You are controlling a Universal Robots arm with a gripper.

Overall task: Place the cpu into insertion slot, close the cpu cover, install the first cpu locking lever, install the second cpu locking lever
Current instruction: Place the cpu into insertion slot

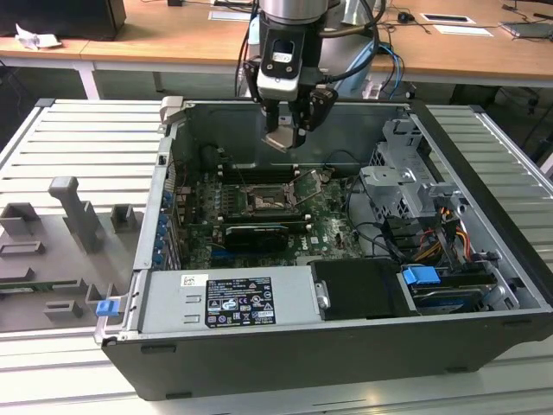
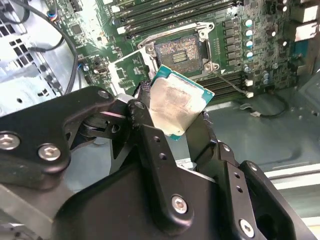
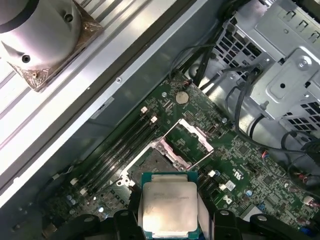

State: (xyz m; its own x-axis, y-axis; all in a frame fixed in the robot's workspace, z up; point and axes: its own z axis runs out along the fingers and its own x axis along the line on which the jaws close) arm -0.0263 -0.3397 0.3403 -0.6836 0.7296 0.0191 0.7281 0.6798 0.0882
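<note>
My gripper [image 1: 290,130] hangs above the open computer case, shut on the cpu [image 1: 283,139], which it holds by its edges. In both wrist views the cpu [image 2: 176,102] [image 3: 169,206] shows its pale metal top and green rim between the black fingers [image 2: 145,125]. Below it on the green board lies the insertion slot [image 1: 263,201] [image 2: 178,49] [image 3: 149,163], open and with nothing in it. The cpu cover [image 3: 188,137] [image 2: 131,67] is swung up beside the socket. A thin locking lever [image 2: 233,83] stands free next to the slot.
Long black memory slots [image 3: 120,150] run beside the socket. A metal drive cage [image 1: 406,186] and cables [image 1: 449,238] fill the exterior view's right. A power supply [image 1: 229,303] sits at the case front. Grey fixtures [image 1: 78,216] stand on the table at the exterior view's left.
</note>
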